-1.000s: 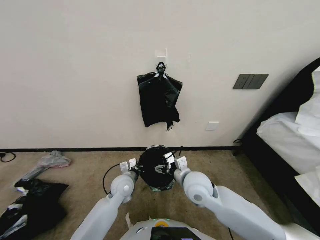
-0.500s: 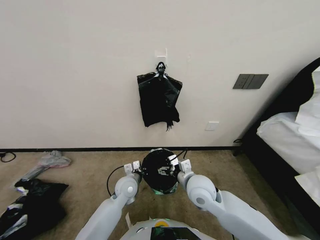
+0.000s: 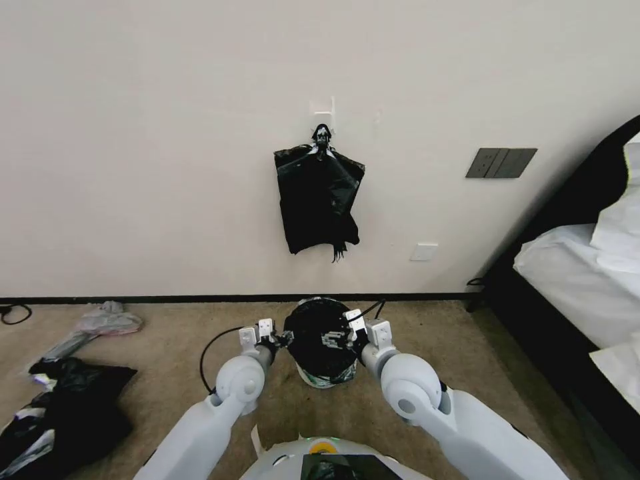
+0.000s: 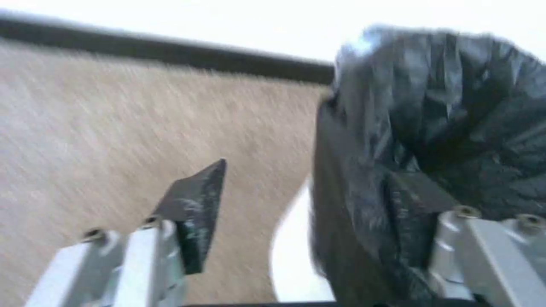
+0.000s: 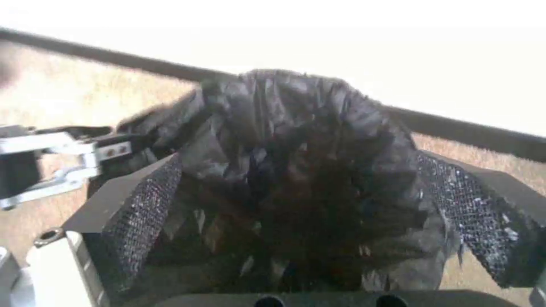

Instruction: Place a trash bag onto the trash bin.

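Your left tool (image 3: 285,339) is spread, one finger (image 4: 196,213) free over the carpet (image 3: 427,333). Your right tool (image 3: 341,339) is also spread, its pads (image 5: 145,204) flanking the trash bag (image 3: 319,337), which drapes over the trash bin (image 3: 313,379) on the floor. Behind it a bag bundle (image 3: 319,200) hangs on the wall; a black heap (image 3: 63,407) lies well apart at left. The right wrist view catches the left tool beside the film.

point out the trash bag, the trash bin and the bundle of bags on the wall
trash bag (image 3: 319,333), head view, black film across the bin's mouth
trash bin (image 3: 311,378), head view, bare cream wall low down
bundle of bags (image 3: 317,203), head view, middle of the hanging bundle
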You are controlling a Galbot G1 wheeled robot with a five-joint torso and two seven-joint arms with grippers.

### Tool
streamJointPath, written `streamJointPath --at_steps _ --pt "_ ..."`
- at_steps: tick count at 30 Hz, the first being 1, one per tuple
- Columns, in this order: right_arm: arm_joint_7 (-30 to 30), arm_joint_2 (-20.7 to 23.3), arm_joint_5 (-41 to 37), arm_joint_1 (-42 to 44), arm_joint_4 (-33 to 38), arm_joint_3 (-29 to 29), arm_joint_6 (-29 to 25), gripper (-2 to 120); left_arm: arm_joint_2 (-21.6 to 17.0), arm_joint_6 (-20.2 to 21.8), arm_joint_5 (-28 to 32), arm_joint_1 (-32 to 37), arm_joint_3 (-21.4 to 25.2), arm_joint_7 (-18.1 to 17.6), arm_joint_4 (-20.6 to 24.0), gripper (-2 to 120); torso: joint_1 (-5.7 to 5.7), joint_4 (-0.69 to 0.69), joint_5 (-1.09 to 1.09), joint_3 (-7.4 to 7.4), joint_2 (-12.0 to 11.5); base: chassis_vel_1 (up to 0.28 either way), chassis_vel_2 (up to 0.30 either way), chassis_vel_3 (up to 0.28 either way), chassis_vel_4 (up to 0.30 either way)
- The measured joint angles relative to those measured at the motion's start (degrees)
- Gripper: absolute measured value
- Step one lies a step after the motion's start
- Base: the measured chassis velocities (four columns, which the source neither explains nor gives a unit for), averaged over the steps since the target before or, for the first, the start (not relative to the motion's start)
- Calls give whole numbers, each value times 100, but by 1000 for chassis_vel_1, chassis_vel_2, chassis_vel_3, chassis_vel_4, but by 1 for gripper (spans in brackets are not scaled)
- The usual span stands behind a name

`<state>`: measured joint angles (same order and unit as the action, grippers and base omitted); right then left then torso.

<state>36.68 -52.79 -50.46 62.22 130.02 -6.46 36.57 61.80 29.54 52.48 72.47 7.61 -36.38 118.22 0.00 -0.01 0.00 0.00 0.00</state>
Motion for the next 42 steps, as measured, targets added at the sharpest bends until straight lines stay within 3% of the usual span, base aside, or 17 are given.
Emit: streamJointPath --at_steps 4,7,8,11,12,14,16,21,23,30,42 --pt "-306 -74 439 217 -35 210 -251 100 -78 -253 -550 184 81 238 98 75 0 0 0 0 0 0 0 0 0" --pt "-712 -331 1538 645 -308 673 -735 100 -107 -973 -1586 548 153 540 102 90 0 1 0 0 0 0 0 0 0" --pt "-712 -331 1538 645 -308 673 -735 100 -107 -973 -1586 548 153 540 102 90 0 1 0 0 0 0 0 0 0" --pt "-1247 -690 2512 1231 -628 1326 -1722 100 72 -2291 -2782 1103 439 1122 -53 99 0 1 0 0 0 0 0 0 0" --pt "-1247 -690 2512 1231 -628 1326 -1722 100 72 -2291 -2782 1103 439 1122 -53 99 0 1 0 0 0 0 0 0 0" --pt "-1651 -902 3160 1677 -820 1793 -2651 100 232 -3099 -3242 1432 800 1689 -120 100 0 1 0 0 0 0 0 0 0" --pt "-1943 -1133 3506 1997 -945 2167 -3238 100 376 -3570 -3650 1629 1029 1931 -178 100 0 0 0 0 0 0 0 0 0" --pt "-2344 -1556 3827 2429 -981 2637 -3837 100 605 -3946 -3945 1860 1367 2142 -184 100 0 0 1 -1 0 0 0 0 0" --pt "-2726 -1911 4160 2777 -972 2935 -4424 100 870 -4238 -4121 2116 1670 2287 -157 100 0 1 1 -1 0 0 0 0 0" --pt "-3256 -2309 4670 3442 -818 3119 -5406 100 1280 -4652 -4441 2534 1959 2392 -45 100 0 0 0 -1 0 0 0 0 0" --pt "-3287 -2594 4896 3658 -693 2957 -5540 100 1455 -4930 -4846 2825 1943 2395 118 100 0 1 0 0 0 0 0 0 0"
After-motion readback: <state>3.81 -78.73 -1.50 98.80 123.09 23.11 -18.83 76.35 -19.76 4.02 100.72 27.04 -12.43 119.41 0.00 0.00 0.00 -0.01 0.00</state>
